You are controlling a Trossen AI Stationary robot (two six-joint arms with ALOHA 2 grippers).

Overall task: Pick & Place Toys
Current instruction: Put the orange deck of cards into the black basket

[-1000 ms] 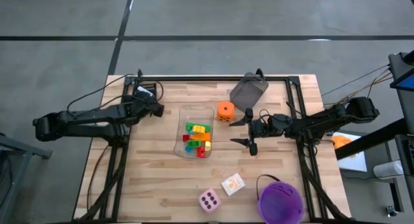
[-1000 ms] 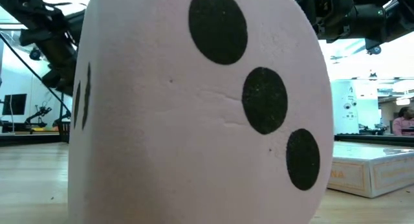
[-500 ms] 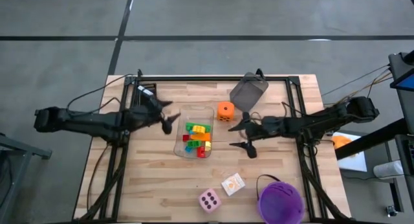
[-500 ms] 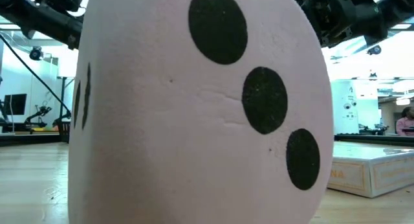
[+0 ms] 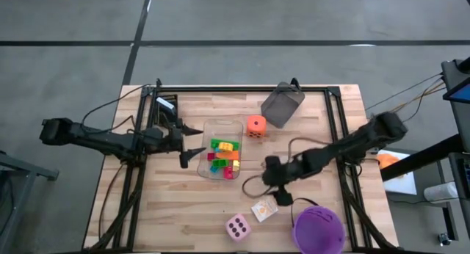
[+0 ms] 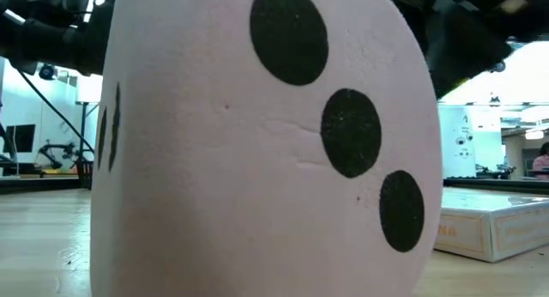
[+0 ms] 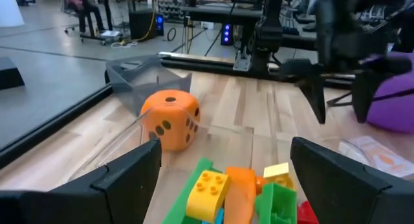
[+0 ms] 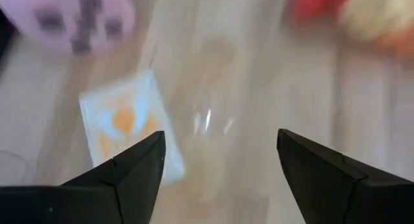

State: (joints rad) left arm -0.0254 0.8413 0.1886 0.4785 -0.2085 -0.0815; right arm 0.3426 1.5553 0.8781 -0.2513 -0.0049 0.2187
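I see left tool [image 5: 193, 142] fingers apart, empty, beside left wall of clear tray [image 5: 208, 129]. Bricks [image 5: 225, 158], green, yellow, red, orange, heaped inside tray. Orange die [image 5: 255, 125] on desk [image 5: 176, 210] just beside tray's far right corner, near grey bin [image 5: 282, 104]. Right tool [image 5: 264, 188] fingers apart, empty, above white card [image 5: 264, 208]. Pink die [image 5: 237, 227] near front edge, purple bucket [image 5: 318, 228] at front right.
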